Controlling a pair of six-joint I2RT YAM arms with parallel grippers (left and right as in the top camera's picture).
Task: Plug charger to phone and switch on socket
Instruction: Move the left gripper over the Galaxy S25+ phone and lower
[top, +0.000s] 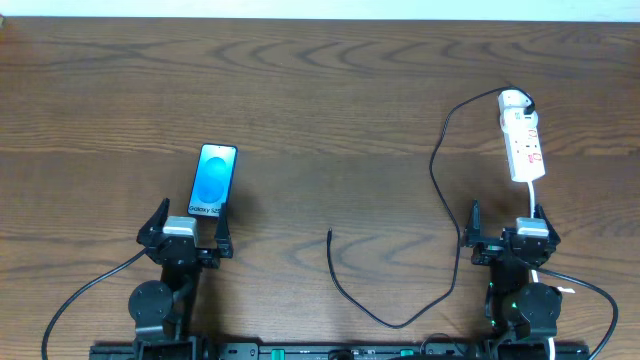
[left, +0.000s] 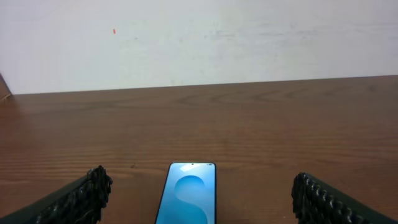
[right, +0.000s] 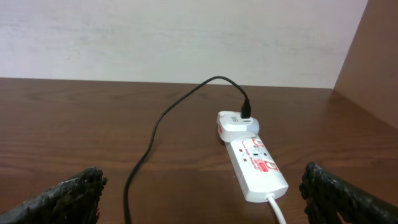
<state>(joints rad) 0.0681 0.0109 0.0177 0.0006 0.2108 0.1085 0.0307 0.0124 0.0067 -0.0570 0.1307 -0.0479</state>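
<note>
Phone (top: 214, 180) lies on the desk (top: 320, 100) straight ahead of the left end effector (top: 190, 224), its long axis running away from it and its near edge between the wide-spread fingers. The loose tip of the charger (top: 330, 245) rests between the arms, somewhat nearer the left one. The right end effector (top: 507, 226), also wide and empty, faces the socket (top: 522, 140).

The white power strip (top: 522, 140) lies flat, lengthwise from near to far, with red markings on its top face and its white cord (top: 530, 195) leaving the near end. A white adapter (top: 513, 99) sits in its far socket, with the black charger cable (top: 433, 165) plugged into it. The cable loops out left of the strip, sweeps nearer, then curls back to a loose connector tip (top: 330, 234). Well left of the strip, the Galaxy S25 phone (top: 214, 180) lies face up, its blue screen lit and nothing plugged in.
</note>
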